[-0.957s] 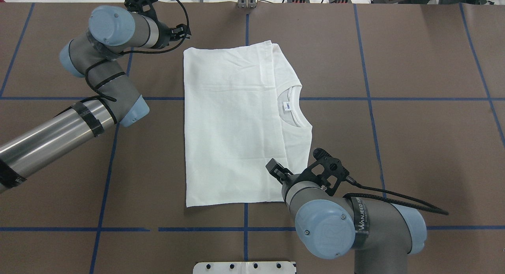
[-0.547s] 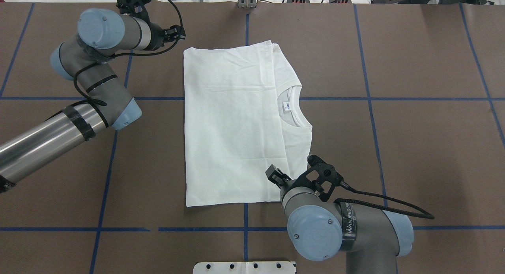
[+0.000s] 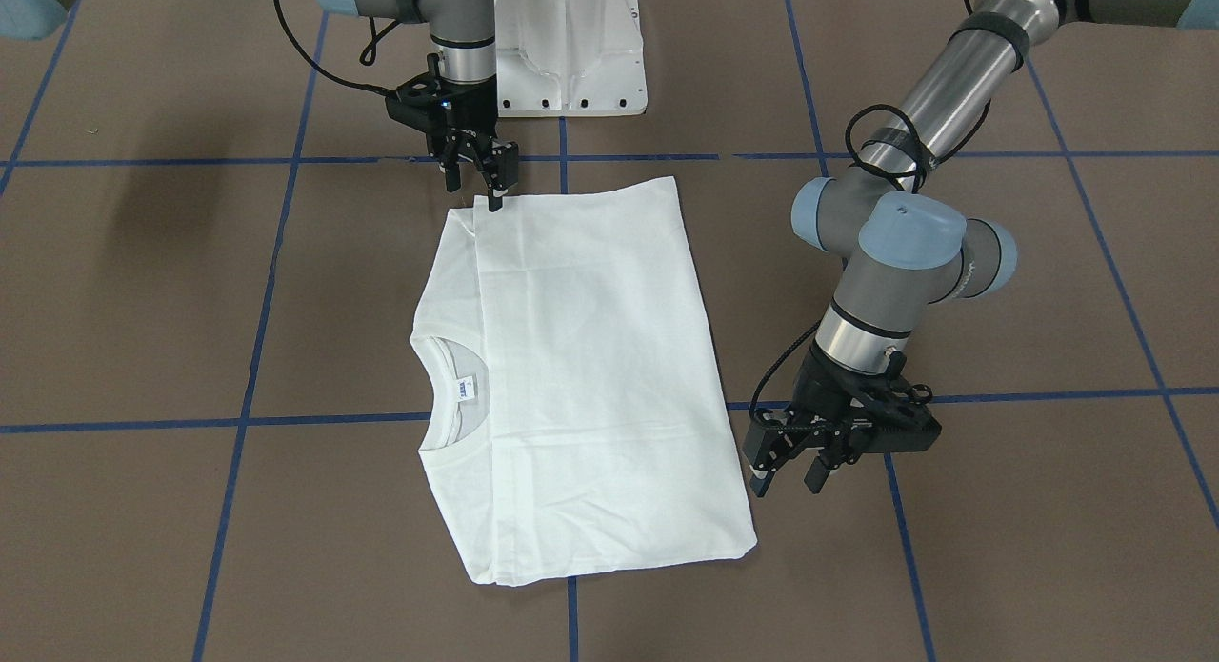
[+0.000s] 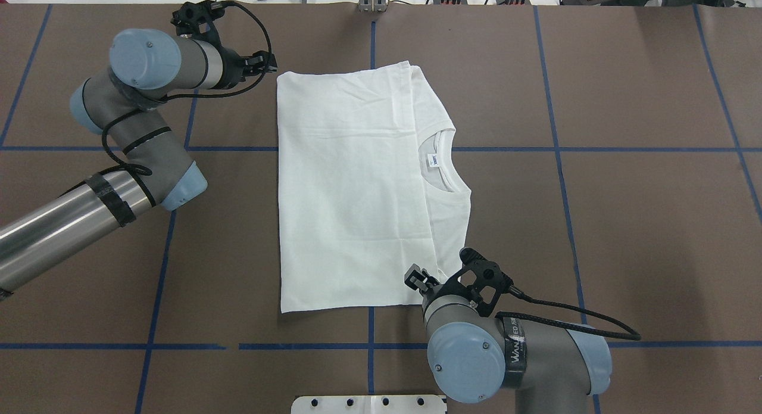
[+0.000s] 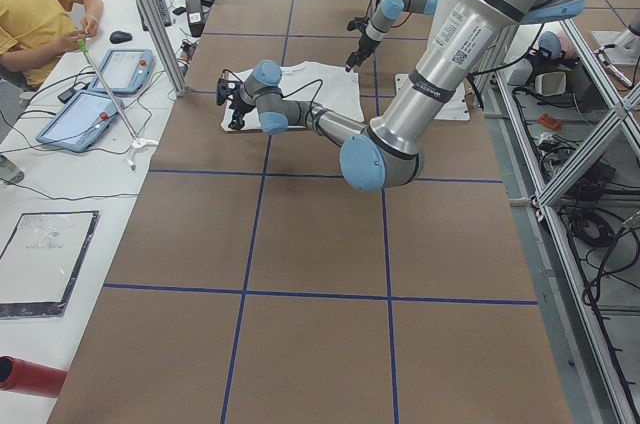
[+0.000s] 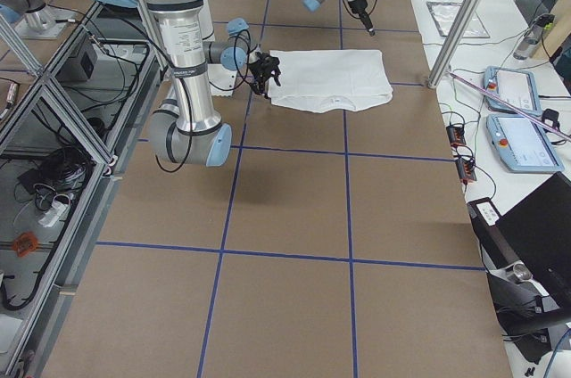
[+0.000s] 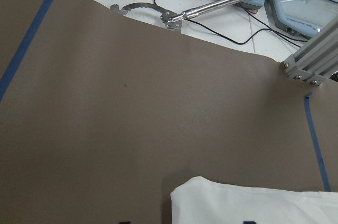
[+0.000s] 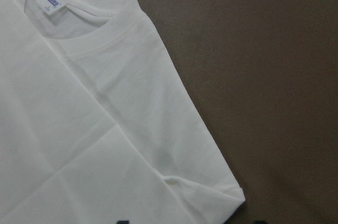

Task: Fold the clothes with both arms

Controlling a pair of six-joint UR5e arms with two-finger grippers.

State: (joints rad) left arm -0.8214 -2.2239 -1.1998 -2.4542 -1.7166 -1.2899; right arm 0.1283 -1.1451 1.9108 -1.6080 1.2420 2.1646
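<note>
The left arm (image 4: 65,217) comes in from the left edge of the overhead view with its elbow bent and its wrist turned toward the cloth. At its end the left gripper (image 4: 268,63) hangs over the bare brown table (image 4: 625,235), jaws spread and nothing between them. Just ahead of that gripper, across a thin strip of table, lies one corner of the white T-shirt (image 4: 351,205). The left wrist view shows that corner right in front of the jaws, with open table beyond it. The shirt lies flat, folded into a tall oblong with its sleeves tucked out of sight. A folded layer covers most of it and stops in a straight edge short of the neck. To the right of that edge the ribbed collar (image 8: 92,34) shows, opening away from the left gripper, with the small blue-printed neck label (image 4: 434,159) inside it. Blue tape lines (image 4: 556,164) cross the table in a grid, and two of them pass under the shirt. The right gripper (image 4: 418,277) stands over the shirt's corner on the collar side, nearest the robot, jaws likewise spread, pointing down and holding nothing. The front-facing view puts one jaw tip at the cloth's edge, but whether it touches I cannot tell. In the right wrist view the shirt's shoulder and corner fill the field directly under this gripper. Behind it the right arm (image 4: 536,354) rises beside the white pedestal base (image 4: 369,404).
</note>
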